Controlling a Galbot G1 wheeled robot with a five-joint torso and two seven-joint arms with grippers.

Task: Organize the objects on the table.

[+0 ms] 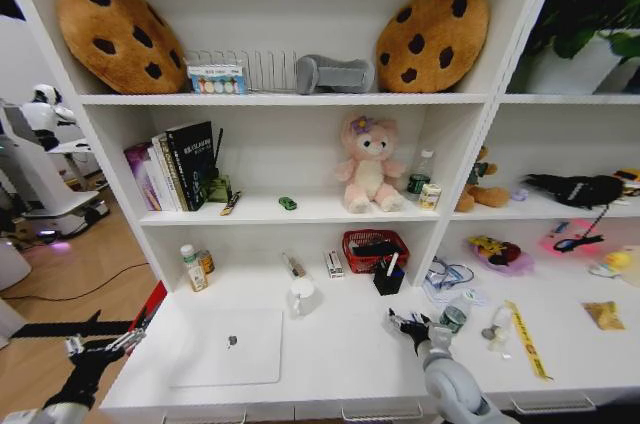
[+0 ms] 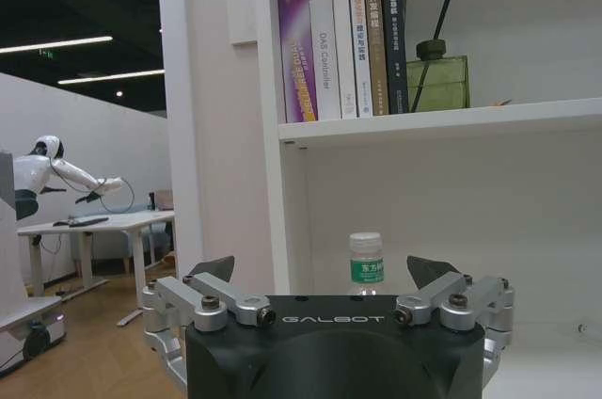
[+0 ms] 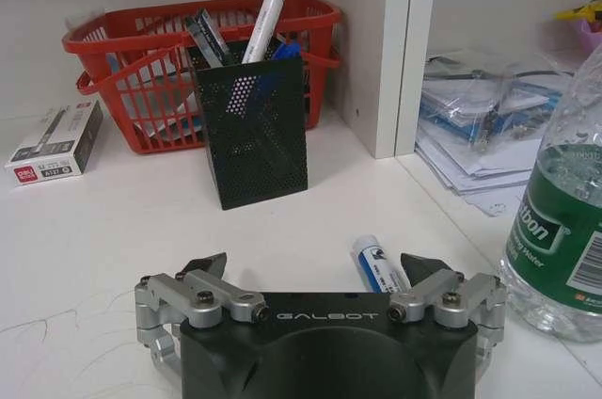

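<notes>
A slim silver laptop (image 1: 228, 346) lies closed on the white table (image 1: 340, 356), front left. A tiny green toy car (image 1: 288, 203) rests on the shelf above. My right gripper (image 1: 405, 324) (image 3: 315, 267) hovers open low over the table, right of centre. A white pen with a blue label (image 3: 379, 263) lies on the table between its fingers, close to one fingertip (image 3: 419, 265). Beyond it stands a black mesh pen holder (image 3: 254, 131) (image 1: 388, 279) with a marker and pens in it. My left gripper (image 1: 105, 346) (image 2: 322, 272) is open and empty, off the table's left end.
A red basket (image 1: 374, 247) (image 3: 141, 51) stands behind the pen holder, with a small box (image 3: 56, 140) beside it. A green-labelled water bottle (image 3: 564, 220) (image 1: 455, 314) is close to the right gripper. A white mug (image 1: 302, 296) and small bottles (image 1: 193, 269) stand behind the laptop.
</notes>
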